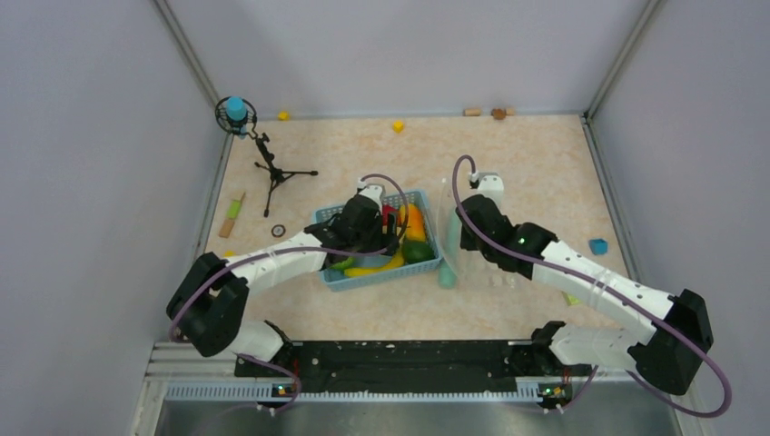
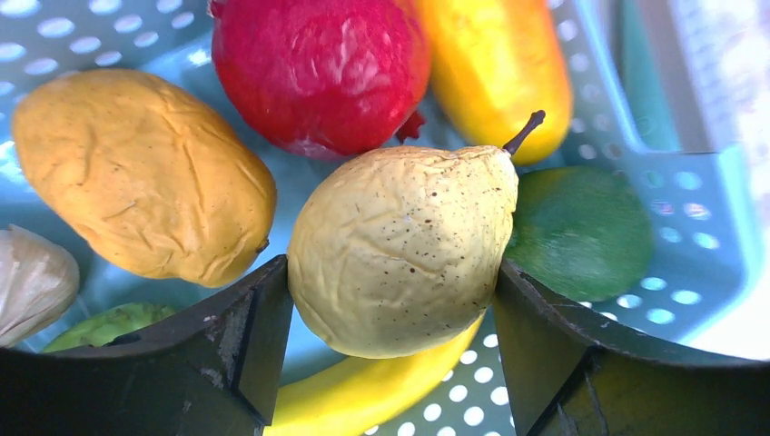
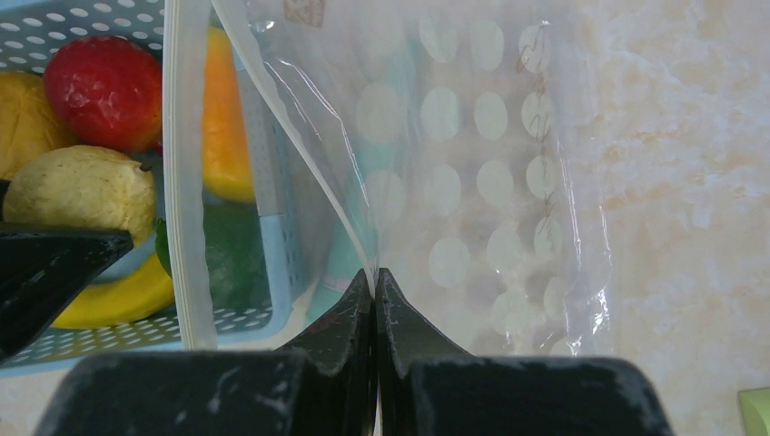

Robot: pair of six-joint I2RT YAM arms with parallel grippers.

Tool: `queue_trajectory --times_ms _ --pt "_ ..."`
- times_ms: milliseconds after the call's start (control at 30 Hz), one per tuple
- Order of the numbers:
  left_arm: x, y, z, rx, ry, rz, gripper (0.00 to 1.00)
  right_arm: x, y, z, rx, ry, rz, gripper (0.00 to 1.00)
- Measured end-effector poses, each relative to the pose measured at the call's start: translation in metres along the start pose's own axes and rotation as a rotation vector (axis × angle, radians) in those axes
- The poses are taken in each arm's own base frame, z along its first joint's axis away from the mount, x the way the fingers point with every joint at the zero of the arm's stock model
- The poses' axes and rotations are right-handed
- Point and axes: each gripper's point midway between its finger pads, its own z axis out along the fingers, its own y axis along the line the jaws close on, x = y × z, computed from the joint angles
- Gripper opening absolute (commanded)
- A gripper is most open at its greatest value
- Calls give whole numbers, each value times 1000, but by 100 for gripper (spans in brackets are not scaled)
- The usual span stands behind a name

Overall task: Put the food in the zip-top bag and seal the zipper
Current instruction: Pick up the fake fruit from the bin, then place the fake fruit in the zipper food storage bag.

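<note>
My left gripper [image 2: 392, 300] is shut on a pale yellow pear [image 2: 404, 245], one black finger on each side of it, inside the light-blue basket [image 1: 338, 276]. Around the pear lie an orange fruit [image 2: 136, 173], a red fruit [image 2: 318, 68], a yellow-orange fruit [image 2: 499, 73], a dark green fruit [image 2: 581, 232] and a yellow banana [image 2: 363, 391]. My right gripper [image 3: 374, 277] is shut on the rim of the clear zip-top bag [image 3: 472, 182] and holds its mouth open just right of the basket. The white zipper strip [image 3: 186, 173] hangs on the bag's other rim. The left gripper [image 1: 363, 218] and the right gripper [image 1: 474, 218] show from above.
A teal stick [image 1: 448, 272] lies between the basket and the bag. A small tripod [image 1: 272, 173] with a teal-topped fan stands at the back left. Small yellow blocks [image 1: 398, 125] and a blue block [image 1: 597, 246] dot the table. A garlic-like white piece [image 2: 32, 282] lies at the basket's left.
</note>
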Motion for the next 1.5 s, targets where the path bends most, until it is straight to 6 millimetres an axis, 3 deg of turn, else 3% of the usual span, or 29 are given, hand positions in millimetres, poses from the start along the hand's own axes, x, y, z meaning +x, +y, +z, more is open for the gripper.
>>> queue_trajectory --times_ms 200,333,633,1033,1500 --pt "-33 -19 -45 117 -151 -6 27 -2 0 -2 -5 -7 5 0" --pt "-52 -46 -84 296 -262 26 26 -2 0 -2 -6 -6 5 0" --pt "-57 -106 -124 671 -314 119 23 0 5 -4 -39 1 10 0" --pt "-45 -143 -108 847 -180 102 18 -5 18 -13 -146 -30 32 0" --pt "-66 -165 -130 957 -257 97 18 -5 29 -15 -199 -20 38 0"
